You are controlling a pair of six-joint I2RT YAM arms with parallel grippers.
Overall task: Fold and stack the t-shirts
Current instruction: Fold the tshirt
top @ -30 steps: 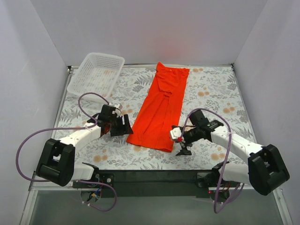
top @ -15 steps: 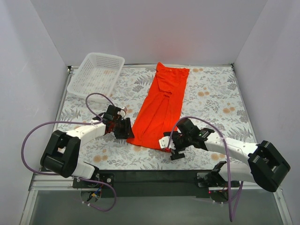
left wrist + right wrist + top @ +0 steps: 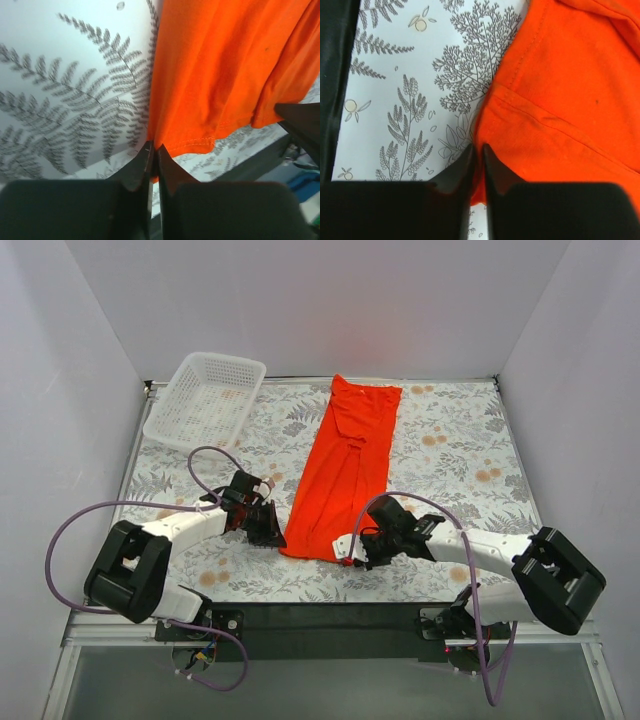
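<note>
One orange-red t-shirt (image 3: 348,468) lies on the table folded into a long strip, running from the far middle toward the near edge. My left gripper (image 3: 277,537) is at the strip's near left corner, shut on the t-shirt's hem corner (image 3: 165,145); the fabric sits between the left fingertips (image 3: 170,165). My right gripper (image 3: 350,551) is at the near right corner, shut on the t-shirt's edge (image 3: 492,150), with orange cloth pinched between its fingertips (image 3: 495,172). Both grippers rest low against the table.
A white mesh basket (image 3: 205,398) stands at the far left corner. The table (image 3: 450,440) has a grey leaf-and-flower printed cover. White walls close in the left, back and right sides. Purple cables loop beside both arms.
Both grippers moved inward to the t-shirt's near corners and shut on the fabric. The strip's near end has narrowed slightly.
</note>
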